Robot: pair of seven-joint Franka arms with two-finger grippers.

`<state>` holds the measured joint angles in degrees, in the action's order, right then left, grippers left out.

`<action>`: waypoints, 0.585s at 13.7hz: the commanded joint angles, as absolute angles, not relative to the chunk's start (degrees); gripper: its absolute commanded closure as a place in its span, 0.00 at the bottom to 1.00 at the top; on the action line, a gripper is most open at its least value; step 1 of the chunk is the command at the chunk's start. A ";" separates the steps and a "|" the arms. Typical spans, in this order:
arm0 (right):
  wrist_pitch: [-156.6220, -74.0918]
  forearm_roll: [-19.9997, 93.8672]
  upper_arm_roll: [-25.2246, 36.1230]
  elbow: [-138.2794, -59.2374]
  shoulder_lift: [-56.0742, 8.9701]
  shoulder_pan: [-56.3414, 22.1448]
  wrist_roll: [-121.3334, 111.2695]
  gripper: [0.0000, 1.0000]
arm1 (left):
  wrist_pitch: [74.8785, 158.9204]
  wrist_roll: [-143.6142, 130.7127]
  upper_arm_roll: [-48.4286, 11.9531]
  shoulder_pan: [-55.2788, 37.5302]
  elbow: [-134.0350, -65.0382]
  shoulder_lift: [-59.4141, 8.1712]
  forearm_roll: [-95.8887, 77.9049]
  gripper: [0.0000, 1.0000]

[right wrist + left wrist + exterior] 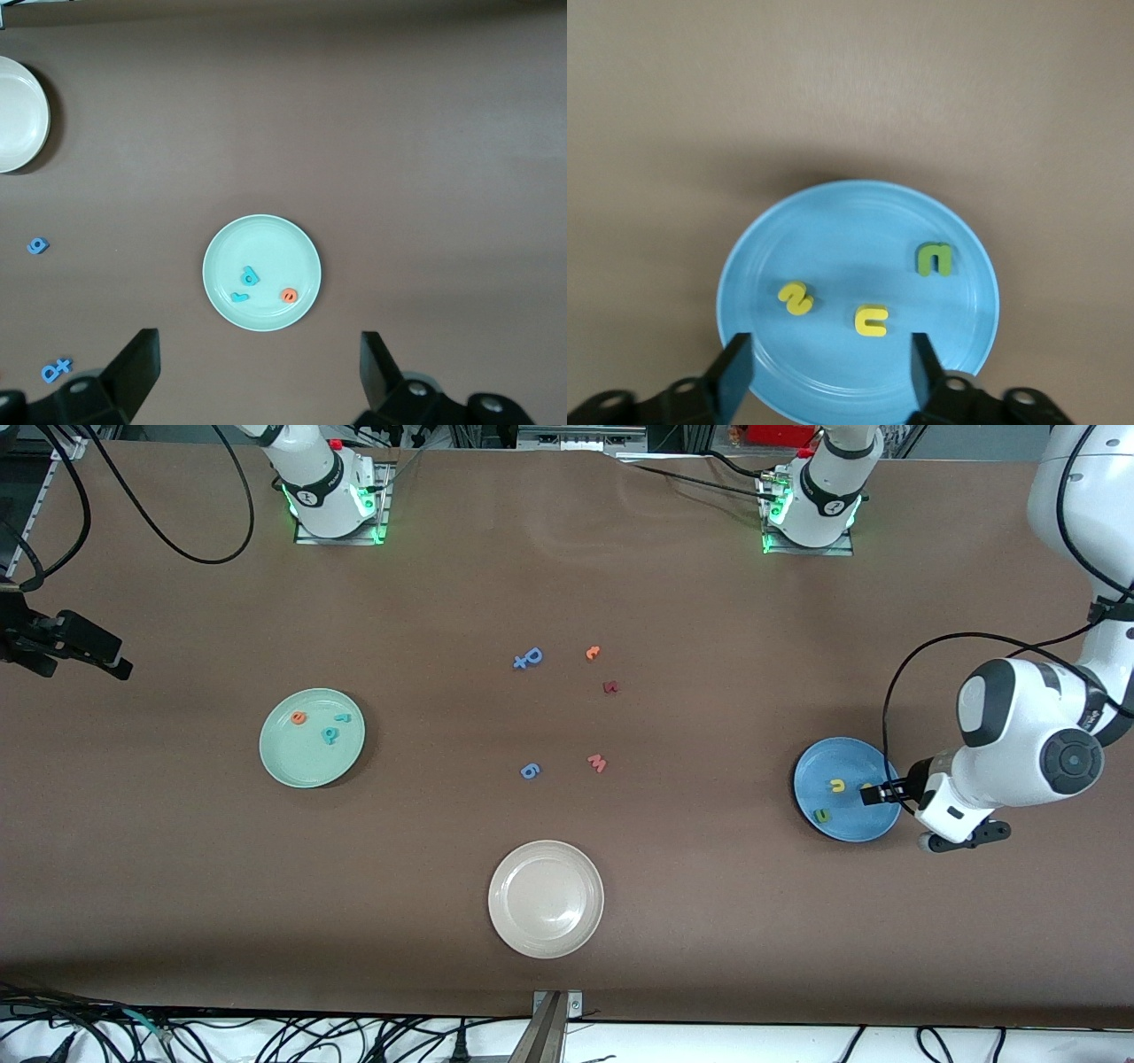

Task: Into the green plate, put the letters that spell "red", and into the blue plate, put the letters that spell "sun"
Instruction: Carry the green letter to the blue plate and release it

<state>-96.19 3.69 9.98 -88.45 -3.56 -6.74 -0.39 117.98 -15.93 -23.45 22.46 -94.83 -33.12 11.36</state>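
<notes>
Three "sun" letters (873,320) lie in blue plate (833,212), "red" letters (249,276) in green plate (221,243). Left gripper (831,372) over blue plate, right gripper (257,372) above green: both spread, empty. Foam looks light, squashy; pinch edges.

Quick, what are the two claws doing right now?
Left gripper: open, empty, over the blue plate.
Right gripper: open, empty, above the green plate.

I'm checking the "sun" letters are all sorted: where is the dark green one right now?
The dark green letter lies in the blue plate at the left arm's end of the table, beside the two yellow letters, nearer the front camera than them, with the left gripper over the plate.
</notes>
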 commanded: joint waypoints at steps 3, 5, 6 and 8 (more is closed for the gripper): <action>-95.89 3.25 10.02 -87.63 -3.60 -6.42 -0.97 0.00 | 106.56 2.06 -20.68 24.36 -96.33 -23.40 11.25 0.00; -95.89 3.16 10.02 -87.63 -3.60 -6.42 -0.97 0.00 | 100.13 9.72 -10.42 16.65 -97.20 -17.70 10.55 0.00; -95.89 3.25 10.02 -87.63 -3.60 -6.50 -0.97 0.00 | 97.58 11.15 -8.11 15.22 -97.29 -15.32 9.24 0.00; -95.89 3.25 10.02 -87.63 -3.60 -6.50 -0.97 0.00 | 95.19 10.29 -4.86 12.59 -97.29 -10.13 4.68 0.00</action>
